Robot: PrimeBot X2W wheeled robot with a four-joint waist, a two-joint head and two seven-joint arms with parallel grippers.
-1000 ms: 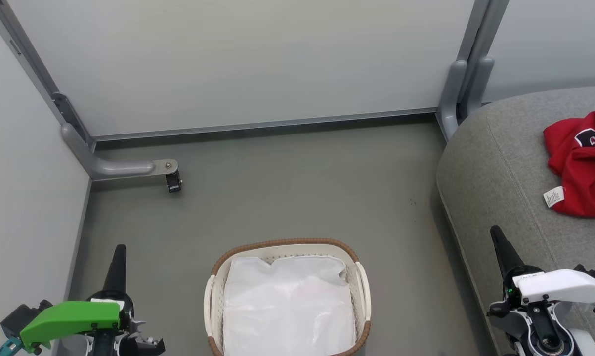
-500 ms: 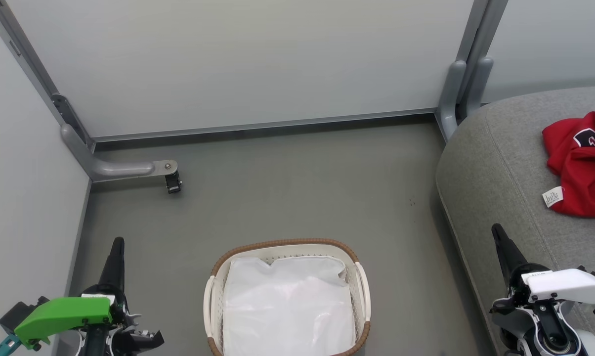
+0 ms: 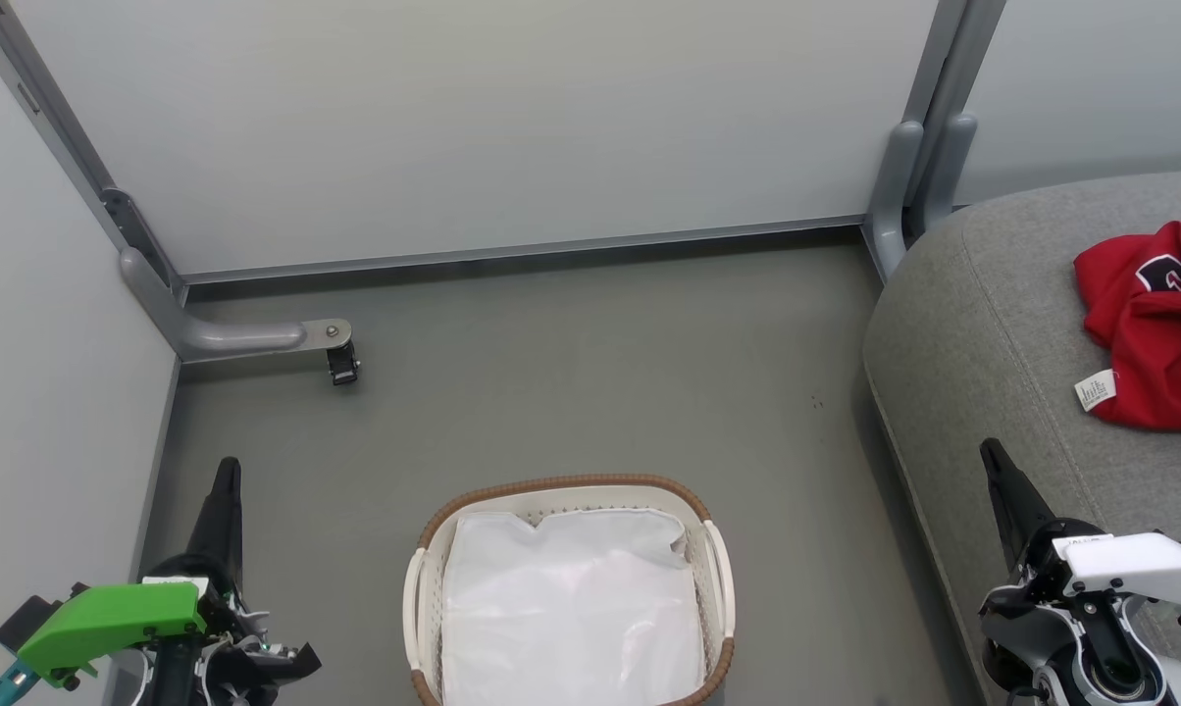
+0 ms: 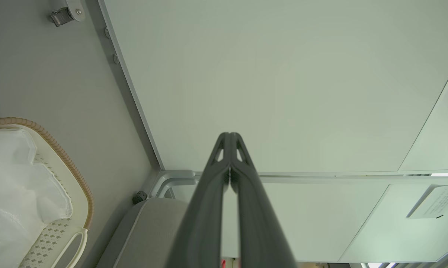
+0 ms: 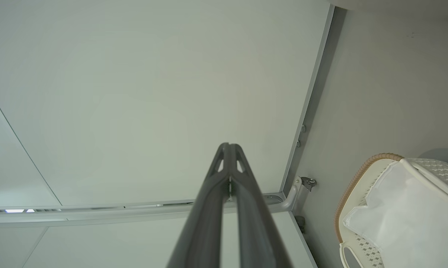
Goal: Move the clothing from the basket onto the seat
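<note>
**A:** What could go wrong from here?

**B:** The seat (image 3: 993,324), a large grey cushion, lies just right of the right gripper (image 3: 991,451). It could be struck if that arm were swung outward, because the cushion edge is so close. The basket (image 3: 561,483) sits between the right gripper and the left gripper (image 3: 226,469), nearer the robot than either set of tips. It could be dragged or tipped if its white liner sheet (image 3: 571,608) were mistaken for a garment and pulled. The clothing (image 3: 1155,333), red and crumpled, rests on the seat ahead of and to the right of the right gripper. It could be pushed off by a needless further reach.

**A:** What is held in the basket, and by the grippers?

**B:** A white liner sheet is seen inside the basket, and no red fabric is visible on it. What lies beneath the sheet cannot be told. Both grippers are seen with fingers pressed together and nothing held between them. The task is judged nearly or fully done.
</note>
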